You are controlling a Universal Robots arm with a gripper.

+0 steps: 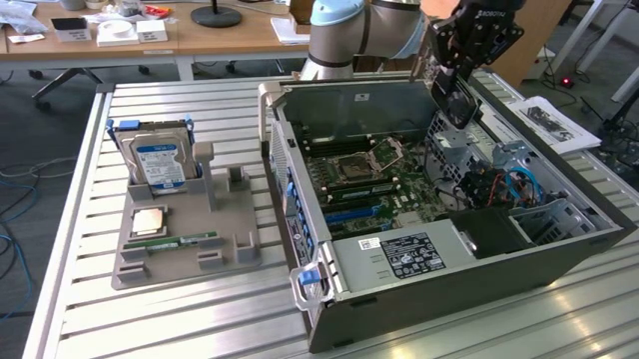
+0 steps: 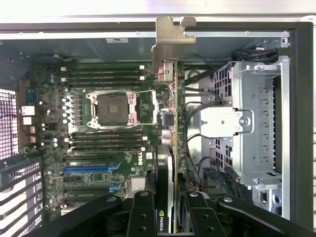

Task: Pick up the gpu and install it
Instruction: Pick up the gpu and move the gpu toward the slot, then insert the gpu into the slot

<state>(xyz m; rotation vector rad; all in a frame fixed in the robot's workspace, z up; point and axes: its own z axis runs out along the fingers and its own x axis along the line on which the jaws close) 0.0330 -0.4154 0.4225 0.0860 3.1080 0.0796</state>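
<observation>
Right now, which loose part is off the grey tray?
The gpu: the hand holds it over the open case, while the hard drive, processor and memory stick sit on the tray.

Motherboard (image 2: 54,158) open; drive cage (image 2: 256,128) perhaps crowds gpu (image 2: 169,98).

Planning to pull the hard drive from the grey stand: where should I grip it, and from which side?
Probably the upper half of the hard drive, pinched across its flat faces, from above: it stands upright, its lower edge sunk in the grey stand.
</observation>
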